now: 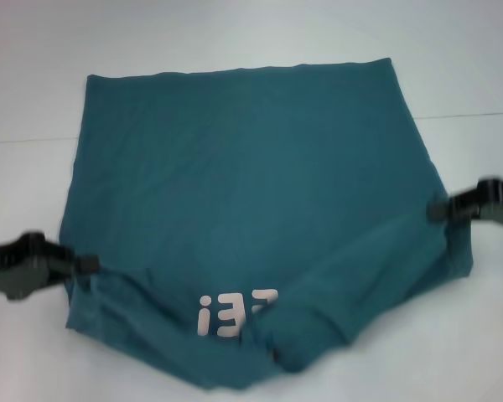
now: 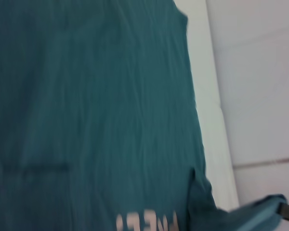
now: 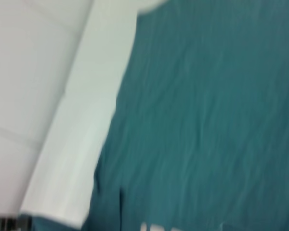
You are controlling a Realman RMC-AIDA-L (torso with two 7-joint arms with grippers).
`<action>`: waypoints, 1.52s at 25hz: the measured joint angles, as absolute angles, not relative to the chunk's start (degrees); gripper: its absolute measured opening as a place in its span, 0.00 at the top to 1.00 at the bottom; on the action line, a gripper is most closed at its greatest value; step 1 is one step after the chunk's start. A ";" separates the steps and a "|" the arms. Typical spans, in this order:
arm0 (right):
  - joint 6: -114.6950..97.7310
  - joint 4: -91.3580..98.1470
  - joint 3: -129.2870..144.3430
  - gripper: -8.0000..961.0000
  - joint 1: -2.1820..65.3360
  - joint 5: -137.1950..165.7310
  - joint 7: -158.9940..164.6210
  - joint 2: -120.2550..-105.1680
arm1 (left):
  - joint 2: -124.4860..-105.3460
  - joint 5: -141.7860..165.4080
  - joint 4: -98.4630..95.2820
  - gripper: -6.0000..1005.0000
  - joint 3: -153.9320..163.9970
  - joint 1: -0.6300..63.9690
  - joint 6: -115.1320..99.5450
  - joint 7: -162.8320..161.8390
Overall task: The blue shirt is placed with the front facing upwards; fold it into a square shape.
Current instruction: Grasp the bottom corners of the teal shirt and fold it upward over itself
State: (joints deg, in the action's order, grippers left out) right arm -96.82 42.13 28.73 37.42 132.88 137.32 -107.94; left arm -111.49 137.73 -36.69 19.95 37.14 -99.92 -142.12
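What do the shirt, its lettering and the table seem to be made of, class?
Shirt: soft matte knit, likely cotton; it creases and drapes in folds where the left gripper and right gripper meet its edges.
Lettering: pale flat print, probably ink or transfer.
Table: smooth, pale, hard-looking surface with thin seams; material unclear.

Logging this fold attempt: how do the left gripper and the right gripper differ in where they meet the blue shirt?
The left gripper meets the blue shirt at its left edge, nearer the robot; the right gripper meets the right edge, farther away. Beside the left gripper the cloth is lifted and creased; below the right gripper it bunches into folds, hiding part of the pale lettering. Both come in from the sides, level with the shirt's near half.
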 joint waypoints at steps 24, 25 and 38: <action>-68.78 37.91 40.47 0.93 42.56 131.18 146.45 -108.30 | -109.81 138.16 -33.85 0.99 37.86 49.25 -70.90 -151.56; -68.56 37.41 40.78 0.93 43.31 132.25 146.49 -108.20 | -110.03 138.17 -33.78 0.99 39.08 49.49 -69.45 -151.52; -63.60 35.82 41.46 0.92 51.22 145.08 150.67 -108.62 | -109.83 138.16 -33.75 0.99 40.69 50.26 -64.15 -151.44</action>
